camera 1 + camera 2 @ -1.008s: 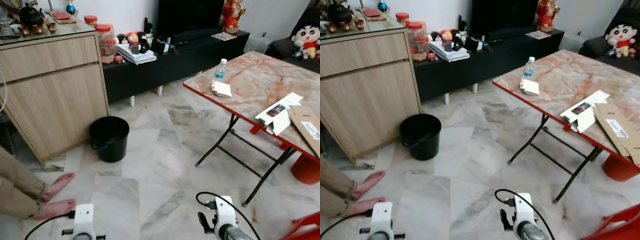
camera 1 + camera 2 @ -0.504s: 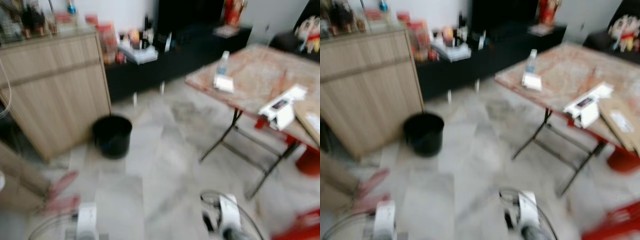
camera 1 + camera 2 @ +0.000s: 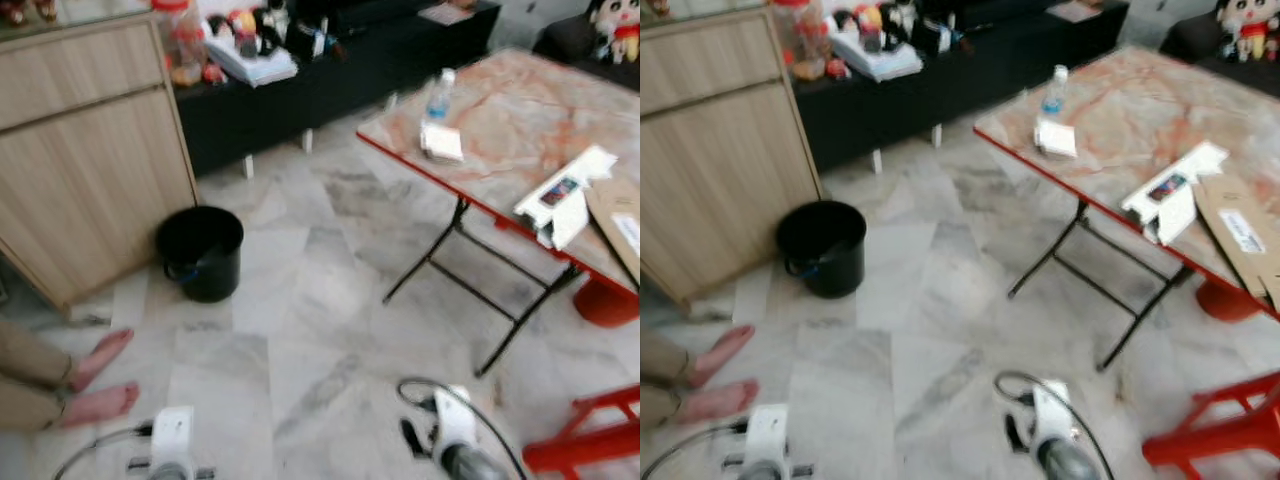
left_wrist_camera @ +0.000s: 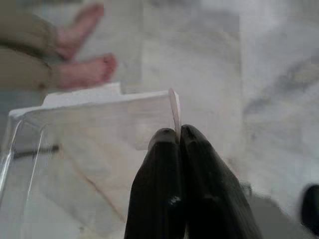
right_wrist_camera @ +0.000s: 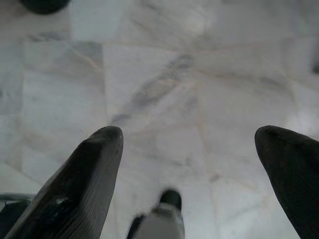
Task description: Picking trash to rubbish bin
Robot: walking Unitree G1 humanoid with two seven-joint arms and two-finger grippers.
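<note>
My left gripper (image 4: 177,135) is shut on the edge of a clear plastic package with a white rim (image 4: 99,112), held low above the marble floor. My right gripper (image 5: 189,133) is open wide over bare floor with nothing between its fingers. The black round bin (image 3: 200,252) stands on the floor by the wooden cabinet (image 3: 80,160), ahead and to my left. Both wrists hang low at the front, the left arm (image 3: 171,452) and the right arm (image 3: 452,450). On the folding table (image 3: 520,130) lie a water bottle (image 3: 437,96), a folded paper (image 3: 441,143) and white and brown cardboard (image 3: 566,199).
A person's bare feet (image 3: 100,380) rest on the floor at my left, close to the left arm. A red stool (image 3: 585,440) stands at the lower right, near the table's legs (image 3: 470,295). A black TV bench (image 3: 330,80) lines the far wall. Open floor lies between me and the bin.
The whole picture has shifted up and left as the camera moved, with blur half a second ago; the red stool has come further into view. The things themselves have not moved.
</note>
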